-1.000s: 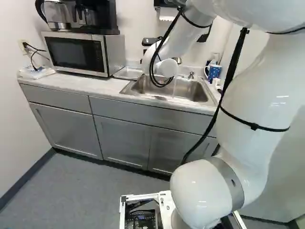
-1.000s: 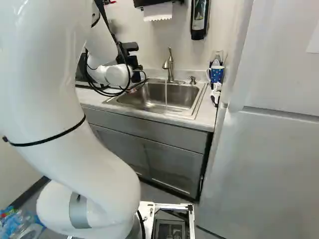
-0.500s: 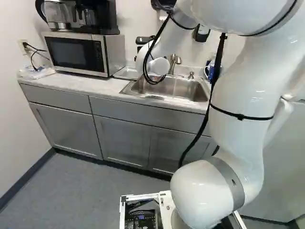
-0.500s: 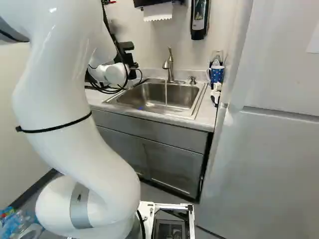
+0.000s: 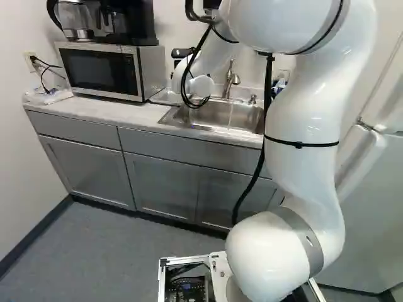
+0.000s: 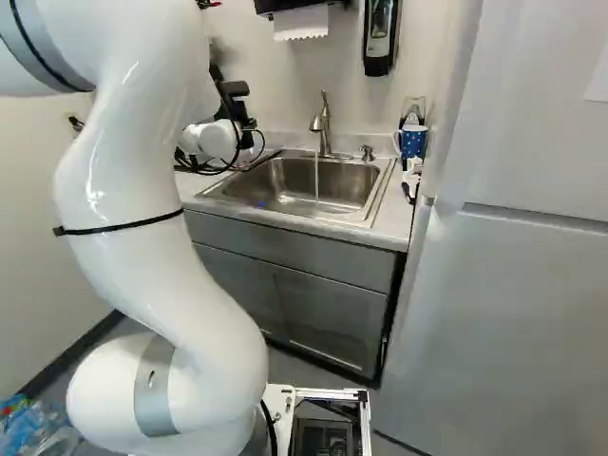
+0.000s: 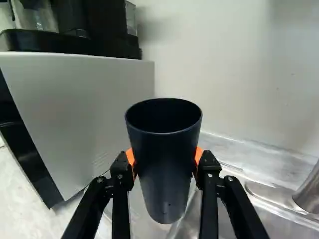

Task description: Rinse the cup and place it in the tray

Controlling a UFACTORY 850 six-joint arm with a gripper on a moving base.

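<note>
The dark blue cup (image 7: 164, 164) stands mouth up in the air, clasped by the black gripper (image 6: 249, 123), whose orange pads (image 7: 130, 158) press it from both sides. It is above the metal tray (image 5: 167, 95), near where that meets the sink (image 6: 294, 180); it's apart from both, as far as I can see (the arm hides it in the base views). The arm (image 5: 302, 138) climbs from its foot joint in a big S, bends over high up and sends its forearm (image 5: 213, 55) sloping down and forward, so the wrist (image 6: 211, 140) hangs low by the sink's left end, with the gripper pointing roughly level toward the wall. Black cables loop round the wrist. A thin stream of water runs from the tap (image 6: 324, 123). The microwave (image 5: 107, 70) sits just beside the tray, and a spotted blue mug (image 6: 413, 142) stands on the sink's far side.
</note>
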